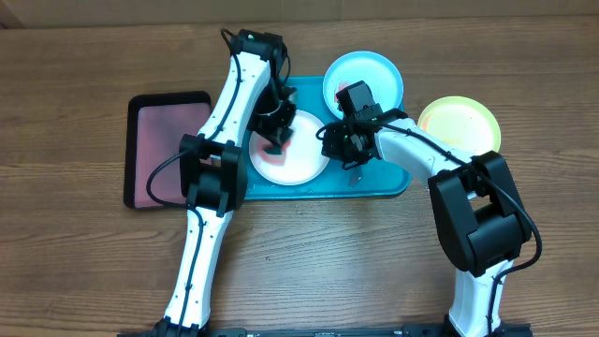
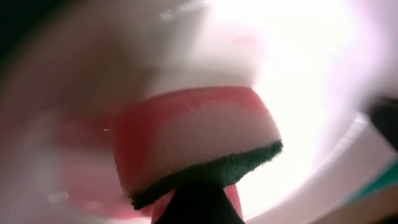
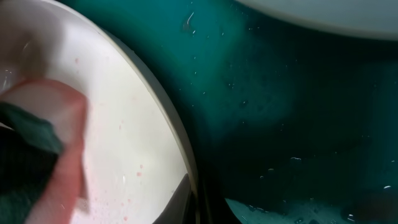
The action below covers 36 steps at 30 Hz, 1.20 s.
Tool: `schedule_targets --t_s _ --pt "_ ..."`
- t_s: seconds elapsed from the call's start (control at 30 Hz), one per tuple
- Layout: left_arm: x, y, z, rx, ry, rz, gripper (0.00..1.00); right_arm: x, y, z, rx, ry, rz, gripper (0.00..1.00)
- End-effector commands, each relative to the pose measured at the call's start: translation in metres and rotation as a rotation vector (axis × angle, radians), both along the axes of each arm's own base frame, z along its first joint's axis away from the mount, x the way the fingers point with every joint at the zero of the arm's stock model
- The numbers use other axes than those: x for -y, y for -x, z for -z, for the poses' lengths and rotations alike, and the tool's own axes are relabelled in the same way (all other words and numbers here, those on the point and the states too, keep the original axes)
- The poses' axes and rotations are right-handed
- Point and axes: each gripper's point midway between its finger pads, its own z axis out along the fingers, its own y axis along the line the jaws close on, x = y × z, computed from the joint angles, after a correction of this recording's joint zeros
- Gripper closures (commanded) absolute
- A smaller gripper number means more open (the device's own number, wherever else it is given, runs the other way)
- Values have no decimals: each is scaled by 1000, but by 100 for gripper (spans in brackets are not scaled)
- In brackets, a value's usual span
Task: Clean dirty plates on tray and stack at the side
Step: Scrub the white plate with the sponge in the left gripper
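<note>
The white plate (image 1: 301, 165) lies on the teal tray (image 1: 379, 183), with red-orange smears on its left part. My left gripper (image 1: 275, 139) is over it, shut on a sponge (image 2: 199, 143) with a pink-stained white body and a green scouring layer, pressed on the plate (image 2: 298, 56). My right gripper (image 1: 331, 142) is shut on the white plate's right rim (image 3: 140, 134), with one finger inside the rim (image 3: 196, 199). The light blue plate (image 1: 363, 82) sits at the tray's back right corner. The yellow-green plate (image 1: 459, 122) lies on the table to the right of the tray.
A smaller black-rimmed tray with a pinkish inside (image 1: 167, 148) lies left of the teal tray. The teal tray's floor (image 3: 280, 112) is wet with droplets. The sponge also shows in the right wrist view (image 3: 56, 143).
</note>
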Motion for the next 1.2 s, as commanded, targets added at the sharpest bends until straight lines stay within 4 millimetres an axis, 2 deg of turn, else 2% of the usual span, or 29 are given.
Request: schedule_targets --t_s 0.0,0.1,0.23,0.4,0.47,0.57,0.67,0.87,0.93,1.07,1.17 --pt "46 24 12 -62 189 160 96 -5 -5 1 3 -6 -1 96" --pt "25 12 24 -4 17 150 96 -5 -5 1 6 -7 -1 96" --pt "-14 -6 31 55 -266 -38 96 -5 -5 1 5 -7 -1 96" --pt "-36 -2 27 45 -422 -185 96 -4 -5 1 5 -6 0 96" --pt "-36 -2 23 54 -427 -191 95 -4 -5 1 5 -4 -3 96" --pt "-28 -4 5 94 -410 -183 96 -4 -4 1 2 -2 -3 96" --pt "-24 -8 -24 151 -373 -188 96 -2 -4 2 3 9 -3 96" --pt "-32 -14 -64 208 -310 -242 95 -2 -4 2 3 9 -3 96" --pt "-35 -9 -79 221 -307 -245 95 -2 -4 2 3 9 -3 96" --pt "-44 7 -92 212 -336 -248 96 -2 -4 2 3 9 -2 96" --pt "-47 11 -97 234 -334 -254 95 -3 -4 2 2 5 -4 96"
